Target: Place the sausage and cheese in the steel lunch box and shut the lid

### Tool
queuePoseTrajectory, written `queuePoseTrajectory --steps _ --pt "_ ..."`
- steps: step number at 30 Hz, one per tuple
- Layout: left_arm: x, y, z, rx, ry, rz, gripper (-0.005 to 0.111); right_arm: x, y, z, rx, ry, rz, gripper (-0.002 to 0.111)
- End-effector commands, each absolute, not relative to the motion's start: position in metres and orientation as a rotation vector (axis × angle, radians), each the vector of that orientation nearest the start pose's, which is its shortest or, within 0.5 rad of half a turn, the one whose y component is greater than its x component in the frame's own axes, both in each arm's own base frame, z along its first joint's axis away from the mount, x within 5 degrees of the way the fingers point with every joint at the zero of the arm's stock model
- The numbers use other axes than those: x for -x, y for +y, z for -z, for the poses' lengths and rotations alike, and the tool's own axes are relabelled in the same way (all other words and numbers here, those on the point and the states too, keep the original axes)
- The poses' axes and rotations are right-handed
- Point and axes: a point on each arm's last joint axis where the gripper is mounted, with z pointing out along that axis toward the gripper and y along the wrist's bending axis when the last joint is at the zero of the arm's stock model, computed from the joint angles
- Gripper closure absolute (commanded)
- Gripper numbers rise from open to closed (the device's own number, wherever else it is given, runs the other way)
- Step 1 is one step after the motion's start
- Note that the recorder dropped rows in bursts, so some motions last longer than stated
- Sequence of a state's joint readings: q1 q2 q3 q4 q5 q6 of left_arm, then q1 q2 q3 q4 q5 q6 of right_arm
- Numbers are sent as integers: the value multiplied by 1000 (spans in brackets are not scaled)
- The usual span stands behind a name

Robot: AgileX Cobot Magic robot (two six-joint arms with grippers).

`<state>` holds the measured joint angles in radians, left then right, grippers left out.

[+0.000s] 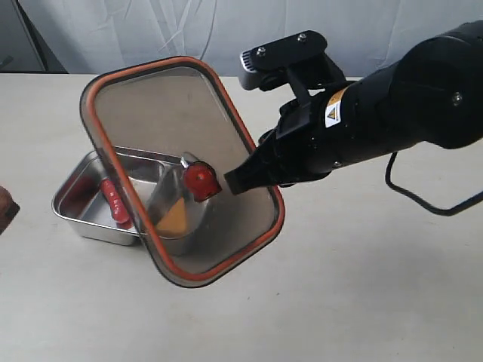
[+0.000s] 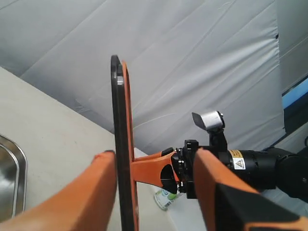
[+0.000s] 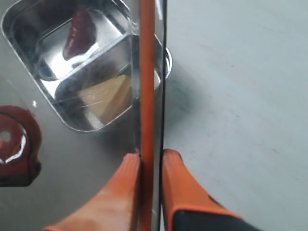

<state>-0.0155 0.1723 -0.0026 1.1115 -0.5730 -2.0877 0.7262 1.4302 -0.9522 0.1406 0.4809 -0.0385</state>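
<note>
Our right gripper (image 3: 151, 160) pinches the rim of the lid (image 1: 173, 128); the left gripper (image 2: 154, 156) stands spread short of it. The lid hangs tilted over the box (image 1: 75, 217), with the sausage (image 1: 115, 202) and cheese (image 1: 175, 219) inside. We judge the lid stiff, light and slick: grip its edge.

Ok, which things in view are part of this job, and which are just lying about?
Job: lid, right gripper pinching it, steel lunch box, sausage, cheese.
Lying about: small green-and-white container, white backdrop cloth.
</note>
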Motion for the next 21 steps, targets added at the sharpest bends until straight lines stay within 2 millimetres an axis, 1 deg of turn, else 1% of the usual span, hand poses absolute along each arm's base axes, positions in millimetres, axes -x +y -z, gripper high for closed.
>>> queuePoseTrajectory --steps 1,6,14,21 --pt "-59 -47 -224 301 1514 1233 50 -211 212 -268 861 2289 -459 109" --pt "-60 -49 -223 286 1541 1234 50 -203 220 -268 903 2269 -476 109" --pt "-61 -52 -221 254 1577 1244 50 -184 237 -269 996 2219 -521 109" --pt "-62 -51 -218 248 1599 1203 50 -170 248 -270 1059 2188 -550 109"
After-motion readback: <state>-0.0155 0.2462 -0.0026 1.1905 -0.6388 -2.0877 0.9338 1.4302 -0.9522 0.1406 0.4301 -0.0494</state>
